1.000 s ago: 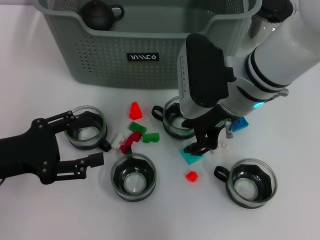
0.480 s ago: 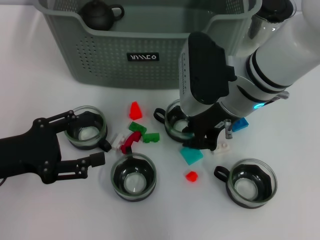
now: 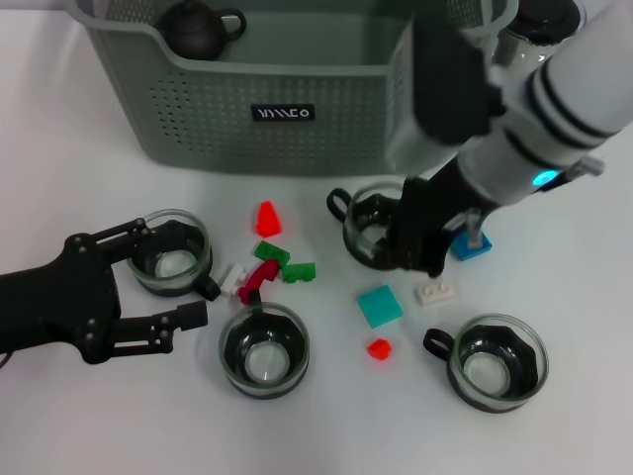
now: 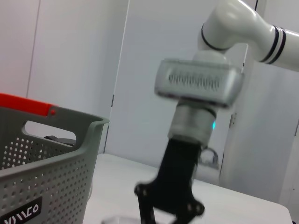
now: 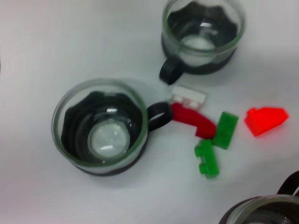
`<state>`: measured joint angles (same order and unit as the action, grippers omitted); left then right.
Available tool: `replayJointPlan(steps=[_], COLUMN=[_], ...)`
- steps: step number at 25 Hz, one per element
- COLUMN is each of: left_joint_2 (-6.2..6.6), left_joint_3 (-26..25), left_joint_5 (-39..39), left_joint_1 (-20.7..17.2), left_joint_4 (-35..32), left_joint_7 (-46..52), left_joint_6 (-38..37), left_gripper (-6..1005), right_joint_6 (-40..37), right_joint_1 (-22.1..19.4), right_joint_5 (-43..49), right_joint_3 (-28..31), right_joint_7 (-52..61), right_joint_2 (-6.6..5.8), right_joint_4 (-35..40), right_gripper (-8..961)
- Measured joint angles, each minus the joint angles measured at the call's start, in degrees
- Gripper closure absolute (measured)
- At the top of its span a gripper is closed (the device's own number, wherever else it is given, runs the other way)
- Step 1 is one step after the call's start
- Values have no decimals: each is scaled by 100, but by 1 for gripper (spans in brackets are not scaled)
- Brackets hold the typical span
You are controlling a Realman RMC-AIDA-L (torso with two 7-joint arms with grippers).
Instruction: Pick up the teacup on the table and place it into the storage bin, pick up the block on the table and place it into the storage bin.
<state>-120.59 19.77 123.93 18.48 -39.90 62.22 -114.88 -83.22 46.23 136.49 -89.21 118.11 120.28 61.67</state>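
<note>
Left claw (image 3: 163, 277): fingers apart, holding nothing, parked well above the desk (image 3: 59, 129) over the leftmost teacup (image 3: 171, 253).

Centre: loose blocks lie between the cups, among them a red cone block (image 3: 267, 218), a teal block (image 3: 380, 306) and a white block (image 3: 435, 292).

Right claw (image 3: 410, 242): clamped on the rim of a glass teacup (image 3: 374, 226), which appears lifted clear of the desk.

Key relation: the storage bin (image 3: 282, 109) lies directly behind the held teacup, its near wall just beyond the cup. The right arm is the nearer one; the coming move likely calls for a lift over that wall.
</note>
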Motion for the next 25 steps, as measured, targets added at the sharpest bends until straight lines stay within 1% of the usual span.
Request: replayJointPlan(steps=[2,4,7,9,10,12,15,17,20,23,25], left_joint_2=[0,0,0,1,0,0,0,0,1,-5,-9], left_joint_3=[0,-8,-72,-95,-108,-134,-146,-148,-151,-150,-150], left_joint_5=[0,0,0,0,-1,-1,-1,0,-1,-28,-40], left_joint_1=[-4,-8,-11,-15,-16,-20,-20,-10,10,13,14], left_joint_4=[0,0,0,0,0,-1,-1,0,37,67,91], left_joint_7=[0,0,0,0,0,0,3,17,30,32,33], left_joint_6=[0,0,0,1,1,4,8,8,13,37,49], left_gripper=[125,125,125,125,125,125,125,124,124,124,124], right_joint_6=[-364,-923,-1795,-1944,-1869,-1324,-106,703,1560,2183,2535], right_joint_1=[-47,-95,-156,-313,-419,-656,-667,-440,149,922,1473], right_joint_5=[-60,-334,-1216,-1841,-2095,-2561,-2621,-2246,-1387,-450,-20], right_joint_3=[465,1024,2122,2685,2805,2788,2337,2101,1849,1792,1889], right_joint_7=[-50,-214,-559,-587,-572,-508,-125,482,1457,2212,2424], right_joint_2=[-4,-8,-24,-12,-3,6,1,-3,1,-11,-31], right_joint_4=[247,553,1054,1465,1674,2103,2328,2244,1795,743,-213], right_gripper=[892,888,881,876,874,869,862,858,851,844,839])
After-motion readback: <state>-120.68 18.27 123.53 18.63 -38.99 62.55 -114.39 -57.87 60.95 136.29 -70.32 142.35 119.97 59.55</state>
